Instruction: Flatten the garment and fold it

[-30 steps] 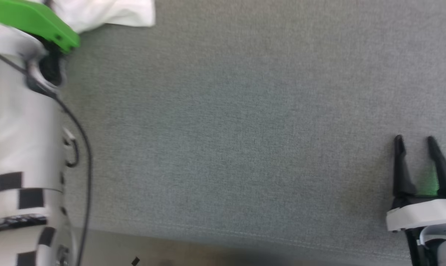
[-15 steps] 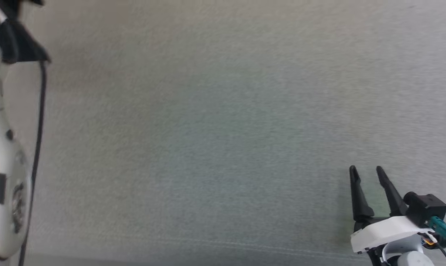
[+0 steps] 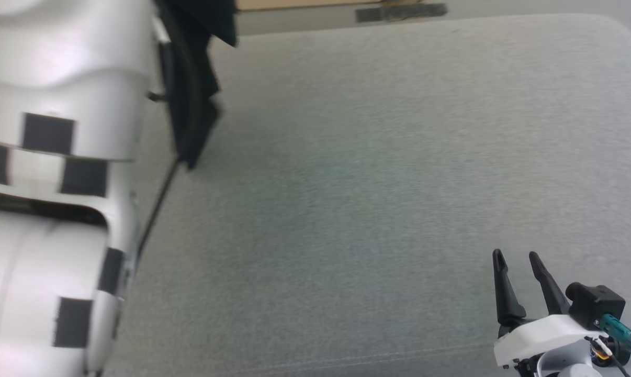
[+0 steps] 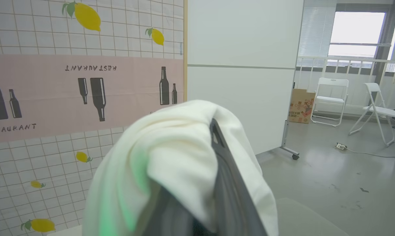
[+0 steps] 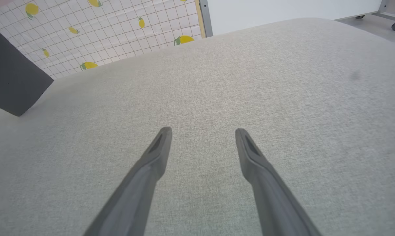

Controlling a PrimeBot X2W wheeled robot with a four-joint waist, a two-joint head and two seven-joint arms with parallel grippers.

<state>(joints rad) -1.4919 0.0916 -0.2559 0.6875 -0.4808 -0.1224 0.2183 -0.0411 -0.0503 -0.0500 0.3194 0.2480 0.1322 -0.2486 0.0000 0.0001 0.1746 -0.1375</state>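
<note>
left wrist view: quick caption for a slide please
Left gripper shut on the garment, white fabric draped over it, held up before a lemon-print restaurant backdrop and two white folding chairs.

The pink wall banner reads "RESTAURANT" twice, one printing upside down.

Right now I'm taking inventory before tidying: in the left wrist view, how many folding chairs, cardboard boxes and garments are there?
White metal folding chairs: 2
Brown cardboard box: 1
Soft black-and-white garment: 1
Total: 4
</note>
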